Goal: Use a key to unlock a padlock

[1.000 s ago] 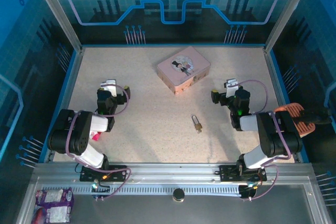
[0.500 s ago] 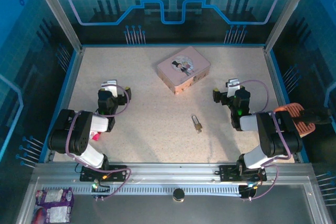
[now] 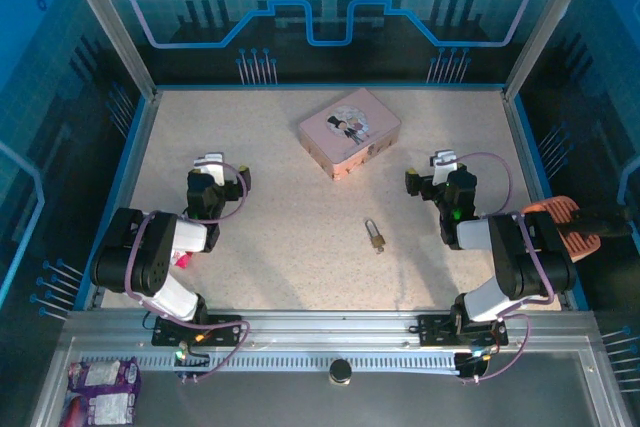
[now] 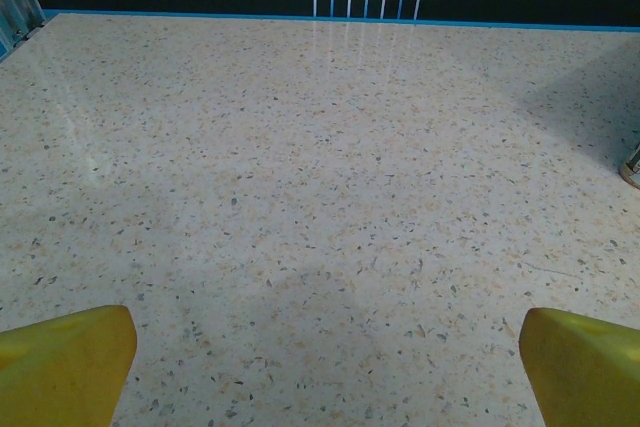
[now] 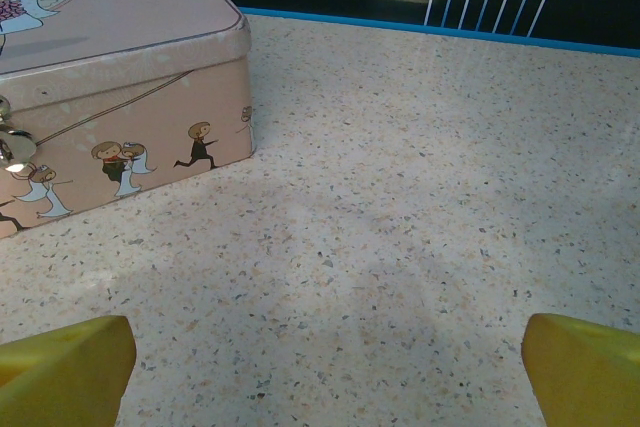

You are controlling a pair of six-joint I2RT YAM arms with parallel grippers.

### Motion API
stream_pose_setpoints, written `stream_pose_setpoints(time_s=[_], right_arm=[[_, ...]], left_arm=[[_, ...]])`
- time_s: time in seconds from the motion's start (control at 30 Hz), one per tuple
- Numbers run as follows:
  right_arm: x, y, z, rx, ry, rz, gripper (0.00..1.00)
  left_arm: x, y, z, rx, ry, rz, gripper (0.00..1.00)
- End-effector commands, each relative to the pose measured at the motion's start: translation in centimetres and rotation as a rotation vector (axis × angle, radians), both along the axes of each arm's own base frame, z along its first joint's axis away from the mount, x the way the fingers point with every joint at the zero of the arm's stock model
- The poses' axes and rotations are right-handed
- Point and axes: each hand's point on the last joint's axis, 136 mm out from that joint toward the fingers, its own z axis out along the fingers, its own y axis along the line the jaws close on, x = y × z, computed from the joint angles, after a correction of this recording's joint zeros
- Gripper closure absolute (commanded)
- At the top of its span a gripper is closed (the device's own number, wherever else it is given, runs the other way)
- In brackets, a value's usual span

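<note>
The small brass padlock lies flat on the speckled table near the middle, its thin silver shackle pointing away from the arms. I cannot make out the key as a separate thing; it is too small to tell. My left gripper is far left of the padlock, open over bare table, its yellow fingertips wide apart. My right gripper sits right of and beyond the padlock, also open, with yellow fingertips apart and nothing between them.
The pink tin with a cartoon couple stands at the back centre, its latch facing the right wrist camera. A blue rim borders the table. An orange object lies beyond the right edge.
</note>
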Motion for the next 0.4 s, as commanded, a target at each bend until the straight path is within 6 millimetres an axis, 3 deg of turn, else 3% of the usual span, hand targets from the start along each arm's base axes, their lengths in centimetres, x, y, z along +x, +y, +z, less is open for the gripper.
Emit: stream_pose_setpoints(time_s=[0.0, 0.37], right_arm=[[0.30, -0.20, 0.64, -0.001, -0.029, -0.017, 0.01], [0.25, 0.03, 0.72, 0.002, -0.036, 0.000, 0.00]], left_arm=[[-0.02, -0.50, 0.75, 0.011, -0.027, -0.028, 0.01], [0.00, -0.50, 0.74, 0.011, -0.027, -0.028, 0.01]])
